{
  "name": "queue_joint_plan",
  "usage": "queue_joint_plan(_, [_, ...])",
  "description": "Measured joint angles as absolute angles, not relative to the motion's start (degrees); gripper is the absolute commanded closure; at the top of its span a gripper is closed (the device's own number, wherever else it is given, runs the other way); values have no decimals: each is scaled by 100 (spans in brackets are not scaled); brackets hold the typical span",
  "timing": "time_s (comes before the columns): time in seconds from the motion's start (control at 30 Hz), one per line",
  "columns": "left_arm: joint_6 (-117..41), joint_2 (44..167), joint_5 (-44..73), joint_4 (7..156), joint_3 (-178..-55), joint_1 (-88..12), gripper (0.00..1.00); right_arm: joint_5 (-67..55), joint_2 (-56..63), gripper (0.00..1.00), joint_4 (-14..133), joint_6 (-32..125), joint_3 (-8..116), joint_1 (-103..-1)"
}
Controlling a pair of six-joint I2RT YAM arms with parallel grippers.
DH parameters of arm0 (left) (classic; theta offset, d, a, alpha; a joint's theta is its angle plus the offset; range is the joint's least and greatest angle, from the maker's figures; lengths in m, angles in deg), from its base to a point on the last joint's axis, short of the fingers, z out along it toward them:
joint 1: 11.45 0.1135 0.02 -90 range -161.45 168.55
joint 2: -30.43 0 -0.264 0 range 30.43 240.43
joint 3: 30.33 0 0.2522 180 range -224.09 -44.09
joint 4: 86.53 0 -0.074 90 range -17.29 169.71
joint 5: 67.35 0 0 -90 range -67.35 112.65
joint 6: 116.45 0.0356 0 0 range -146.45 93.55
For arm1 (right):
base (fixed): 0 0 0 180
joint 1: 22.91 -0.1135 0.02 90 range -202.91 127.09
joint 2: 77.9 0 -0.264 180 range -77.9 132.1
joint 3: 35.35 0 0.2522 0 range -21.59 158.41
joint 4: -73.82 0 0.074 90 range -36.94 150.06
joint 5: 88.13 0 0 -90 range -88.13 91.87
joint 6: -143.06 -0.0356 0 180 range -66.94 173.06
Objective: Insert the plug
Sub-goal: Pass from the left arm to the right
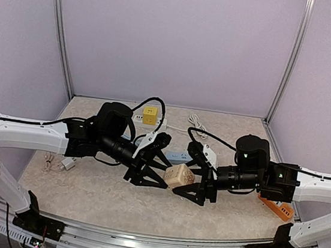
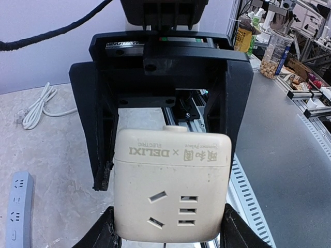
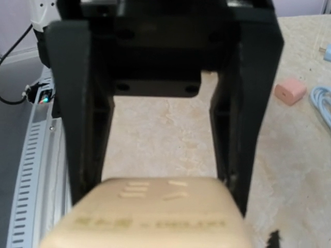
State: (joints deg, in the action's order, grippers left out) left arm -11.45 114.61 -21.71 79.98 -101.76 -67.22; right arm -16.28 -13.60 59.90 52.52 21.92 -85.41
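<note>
Near the front of the speckled beige table (image 1: 84, 193), the left claw (image 1: 163, 163) and right claw (image 1: 191, 172) faced each other around the cream, cube-shaped plastic plug adapter (image 1: 178, 175), apparently lifted between them, probably to pass it across for a better grip. The left claw pinched its sides. Whether the right claw, spread wide about the far end, pressed on it I could not tell. Its socketed face pointed up toward the left wrist. Nearly cubic, it had little long axis, the slightly longer side lying along the line between the arms. No prongs showed. Just behind lay a pale blue-grey plastic power strip (image 1: 178, 157), the likely target.
</note>
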Motion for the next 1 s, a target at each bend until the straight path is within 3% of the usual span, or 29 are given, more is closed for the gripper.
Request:
queue_joint_plan(0.1, [-1149, 11461, -2130, 7998, -10176, -6720, 99, -1657, -1352, 66, 5996, 5215, 2192, -8541])
queue_joint_plan(0.13, [-1190, 11461, -2149, 7970, -10176, -6709, 95, -1637, -1352, 73, 5996, 5222, 2192, -8541])
queue_joint_plan(0.2, [-1212, 11461, -2165, 7919, -10176, -6705, 72, -1657, -1354, 85, 5979, 5235, 2192, -8543])
queue_joint_plan(0.3, [-1239, 11461, -2119, 7924, -10176, -6707, 42, -1668, -1360, 88, 5977, 5228, 2192, -8543])
queue_joint_plan(0.37, [-1282, 11452, -2051, 7968, -10165, -6711, 5, -1674, -1382, 89, 5966, 5222, 2189, -8543])
queue_joint_plan(0.4, [-1274, 11437, -2020, 8040, -10139, -6718, 2, -1655, -1408, 90, 5961, 5200, 2183, -8543])
queue_joint_plan(0.57, [-1315, 11168, -1406, 8523, -9758, -6639, 1, -1480, -1752, 100, 5937, 5036, 2111, -8541])
queue_joint_plan(0.8, [-1829, 11026, -543, 9098, -9511, -6121, 1, -728, -2086, 100, 5867, 4723, 2065, -8377])
queue_joint_plan(1.0, [-2546, 11194, -473, 9268, -9518, -5264, 1, 61, -2114, 100, 5610, 4404, 2056, -8160])
